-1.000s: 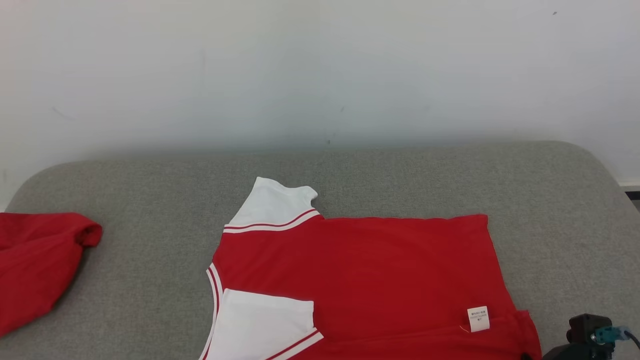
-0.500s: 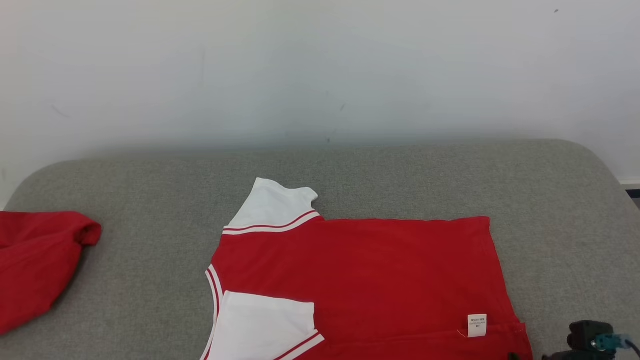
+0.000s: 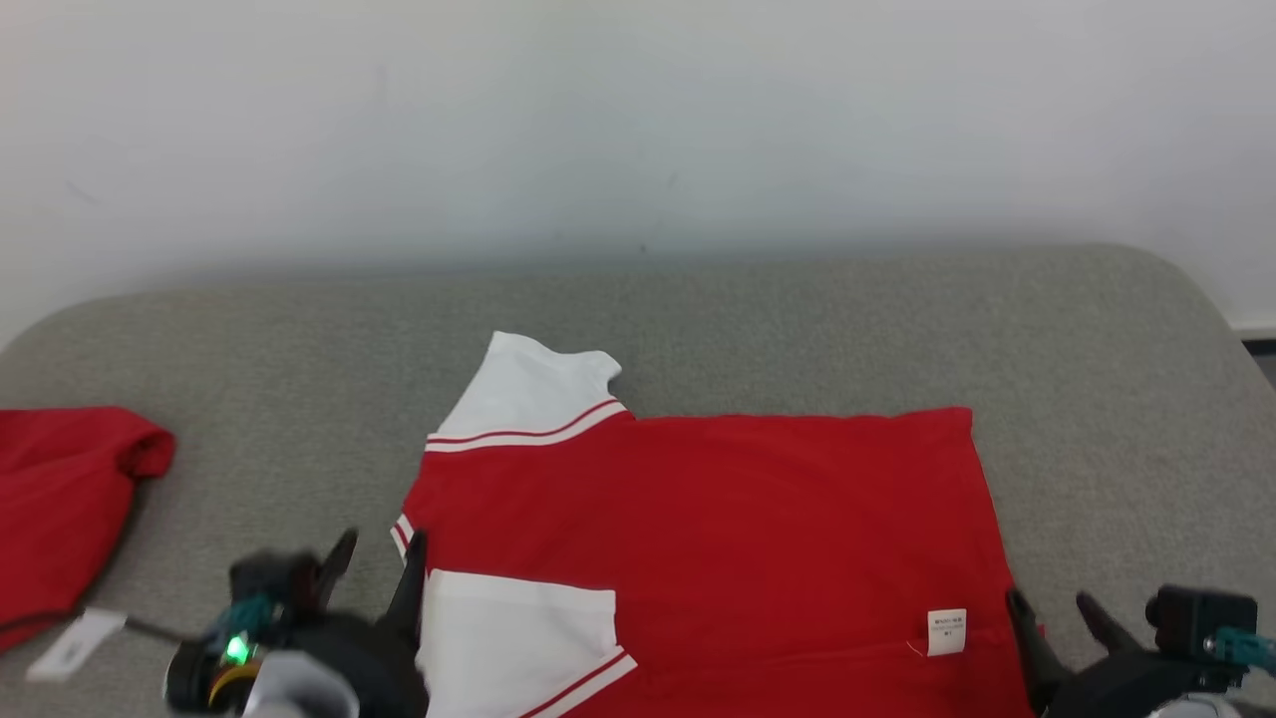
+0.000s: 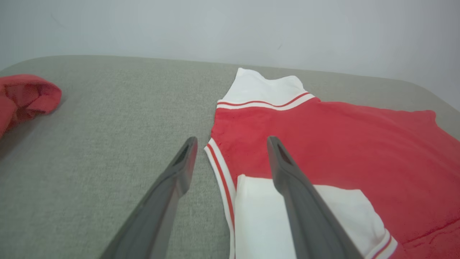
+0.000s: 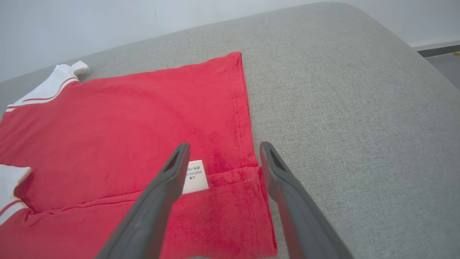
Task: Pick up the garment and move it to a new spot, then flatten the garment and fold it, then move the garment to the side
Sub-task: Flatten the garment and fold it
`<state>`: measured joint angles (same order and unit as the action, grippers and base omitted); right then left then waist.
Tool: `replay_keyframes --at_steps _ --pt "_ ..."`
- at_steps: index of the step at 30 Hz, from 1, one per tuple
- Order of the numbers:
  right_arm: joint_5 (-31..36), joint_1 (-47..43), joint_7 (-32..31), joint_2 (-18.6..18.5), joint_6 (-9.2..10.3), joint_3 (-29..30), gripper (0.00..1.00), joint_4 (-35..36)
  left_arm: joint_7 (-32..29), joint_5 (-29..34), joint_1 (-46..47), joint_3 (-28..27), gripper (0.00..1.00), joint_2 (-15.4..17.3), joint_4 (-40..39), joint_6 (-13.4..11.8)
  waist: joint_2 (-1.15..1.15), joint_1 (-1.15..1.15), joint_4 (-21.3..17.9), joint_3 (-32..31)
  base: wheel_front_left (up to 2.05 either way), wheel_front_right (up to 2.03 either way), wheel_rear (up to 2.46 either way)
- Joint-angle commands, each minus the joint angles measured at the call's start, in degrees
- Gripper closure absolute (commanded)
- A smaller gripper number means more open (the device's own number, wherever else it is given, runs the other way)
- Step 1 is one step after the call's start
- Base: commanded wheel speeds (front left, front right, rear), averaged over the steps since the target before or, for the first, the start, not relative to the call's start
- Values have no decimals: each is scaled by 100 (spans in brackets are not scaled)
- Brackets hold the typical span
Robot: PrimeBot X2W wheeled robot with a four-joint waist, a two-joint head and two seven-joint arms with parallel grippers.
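Note:
The garment [image 3: 718,519], a red shirt with white sleeves and red-white striped trim, lies flat on the grey cushioned surface [image 3: 797,319]. Its far sleeve [image 3: 533,394] sticks out at the back; the near sleeve [image 3: 518,638] is folded over the red body. A small white label [image 3: 946,631] shows near the right hem. My left gripper [image 3: 382,558] stands open over the collar edge [image 4: 219,172], empty. My right gripper [image 3: 1052,603] is open above the hem corner [image 5: 251,187], holding nothing. The garment [image 4: 341,151] fills the right of the left wrist view.
A second red cloth [image 3: 60,499] lies bunched at the left edge, with a white tag [image 3: 75,643] in front of it. A pale wall [image 3: 638,120] rises behind the cushion. The cushion's rounded right edge [image 5: 413,61] drops off toward the floor.
Both grippers have risen into the head view at the shirt's near corners, jaws now apart. The head view has tilted slightly, shifting the whole scene up and left.

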<state>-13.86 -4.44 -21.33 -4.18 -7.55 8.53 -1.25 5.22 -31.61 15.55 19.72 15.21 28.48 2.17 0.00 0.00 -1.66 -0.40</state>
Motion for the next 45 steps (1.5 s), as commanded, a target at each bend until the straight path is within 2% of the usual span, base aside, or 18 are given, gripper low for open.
replay_keyframes --at_steps 1,6,12,16,22,28,34,43,44,45 --pt "28 153 96 5 14 -45 0 96 -72 64 260 38 0 -67 -16 -48 0 0 -218 329 0 0 0" --pt "93 529 471 -23 14 -346 0 331 -417 276 1293 264 0 -55 261 129 0 0 -522 975 0 0 0" --pt "-62 1036 1148 37 14 -769 0 500 -539 730 2541 556 0 38 1016 184 0 0 -821 1741 0 0 0" --pt "-46 1335 1388 50 14 -1059 0 568 -642 858 3228 561 0 30 1601 98 0 0 -959 2155 0 0 0" --pt "84 1715 1297 -77 14 -1371 0 713 -989 779 4042 447 0 -9 2431 -111 0 0 -1040 2595 0 0 0" --pt "165 1731 1234 -132 14 -1427 0 780 -1066 676 4501 352 0 -24 3002 -186 0 0 -1034 2743 0 0 0" --pt "159 1643 1191 -144 14 -1416 0 771 -1177 671 4703 336 0 -65 3531 -467 0 0 -1073 2746 0 0 0" --pt "209 1547 1134 -143 14 -1466 0 806 -1614 597 5050 352 0 77 3934 -499 0 0 -1169 2663 0 0 0" --pt "203 1528 1116 -142 14 -1473 0 816 -1650 600 5098 365 3 92 3957 -496 0 0 -1179 2661 0 0 0" --pt "210 1509 1086 -146 14 -1480 0 824 -1708 609 5137 380 14 96 3988 -491 0 0 -1188 2661 0 0 0"
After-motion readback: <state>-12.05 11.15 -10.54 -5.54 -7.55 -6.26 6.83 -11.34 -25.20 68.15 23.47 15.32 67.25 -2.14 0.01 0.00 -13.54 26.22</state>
